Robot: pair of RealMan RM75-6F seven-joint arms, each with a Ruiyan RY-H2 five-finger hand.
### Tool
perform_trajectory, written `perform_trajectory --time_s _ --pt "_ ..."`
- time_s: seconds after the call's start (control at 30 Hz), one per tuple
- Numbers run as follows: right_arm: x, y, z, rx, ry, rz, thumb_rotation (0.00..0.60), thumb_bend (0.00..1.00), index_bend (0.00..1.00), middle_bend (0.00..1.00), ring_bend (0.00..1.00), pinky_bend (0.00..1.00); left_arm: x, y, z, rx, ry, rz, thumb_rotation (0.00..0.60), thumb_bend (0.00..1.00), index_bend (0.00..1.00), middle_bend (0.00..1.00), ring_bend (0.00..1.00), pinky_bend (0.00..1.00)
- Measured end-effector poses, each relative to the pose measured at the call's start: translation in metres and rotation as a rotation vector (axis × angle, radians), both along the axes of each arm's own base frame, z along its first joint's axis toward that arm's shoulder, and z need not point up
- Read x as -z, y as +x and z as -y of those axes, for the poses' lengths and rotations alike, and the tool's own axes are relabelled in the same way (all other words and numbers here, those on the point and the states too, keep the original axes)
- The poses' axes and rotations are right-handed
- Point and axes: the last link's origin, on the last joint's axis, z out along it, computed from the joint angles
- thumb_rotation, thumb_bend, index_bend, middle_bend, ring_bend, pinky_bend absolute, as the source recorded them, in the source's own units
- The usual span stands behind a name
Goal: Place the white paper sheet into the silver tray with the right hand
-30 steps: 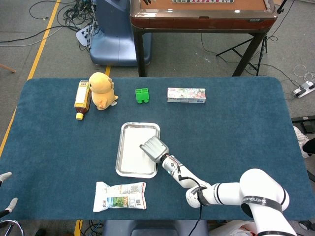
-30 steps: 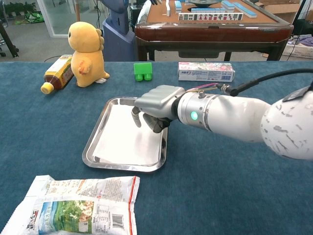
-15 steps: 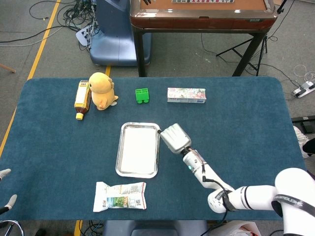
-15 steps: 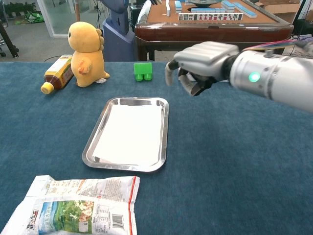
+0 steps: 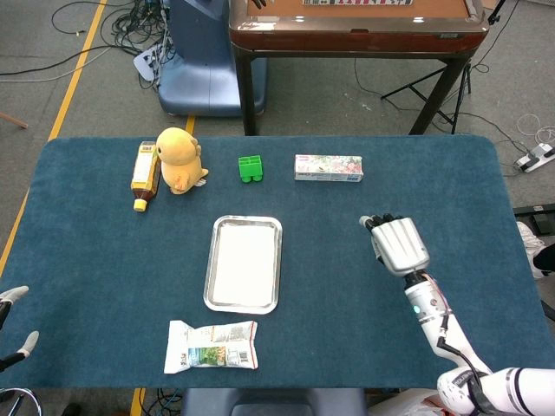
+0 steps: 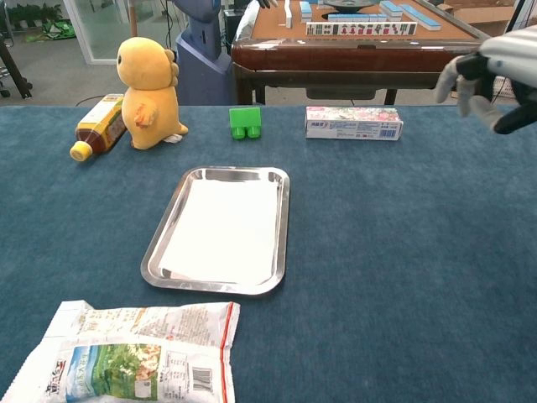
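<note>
The white paper sheet lies flat inside the silver tray at the middle of the blue table; the chest view shows the same sheet filling the tray floor. My right hand hovers well to the right of the tray, holding nothing, with its fingers loosely bent. In the chest view it sits high at the right edge, partly cut off. Only the fingertips of my left hand show at the lower left edge, spread and holding nothing.
A tea bottle, a yellow plush, a green block and a long printed box line the far side. A snack bag lies just in front of the tray. A mahjong table stands beyond the far edge.
My right hand lifted off the sheet in the tray, rose, and swung far to the right. The sheet stayed flat in the tray.
</note>
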Motion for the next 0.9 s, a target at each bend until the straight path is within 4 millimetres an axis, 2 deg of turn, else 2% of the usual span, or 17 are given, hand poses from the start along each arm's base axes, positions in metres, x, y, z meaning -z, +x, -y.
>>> perform_trajectory --time_s 0.2,0.5,0.67,0.9 --pt "-0.024 -0.037 -0.027 0.078 -0.076 0.017 0.600 0.72 0.29 0.33 0.28 0.42 0.004 0.004 -0.007 0.017 -0.006 0.005 0.600 0.25 0.20 0.22 0.21 0.13" --pt "-0.052 -0.081 -0.072 0.189 -0.172 0.029 0.600 0.72 0.25 0.29 0.24 0.39 0.007 0.011 -0.012 0.045 -0.008 0.008 0.600 0.25 0.20 0.22 0.21 0.10" --pt "-0.062 -0.093 -0.090 0.220 -0.189 0.026 0.600 0.72 0.24 0.27 0.22 0.36 0.010 0.013 -0.012 0.046 -0.014 0.013 0.600 0.25 0.20 0.22 0.21 0.10" --pt "-0.064 -0.095 -0.094 0.217 -0.178 0.043 0.600 0.72 0.24 0.27 0.22 0.35 0.011 0.015 -0.012 0.048 -0.019 0.012 0.600 0.25 0.20 0.22 0.21 0.10"
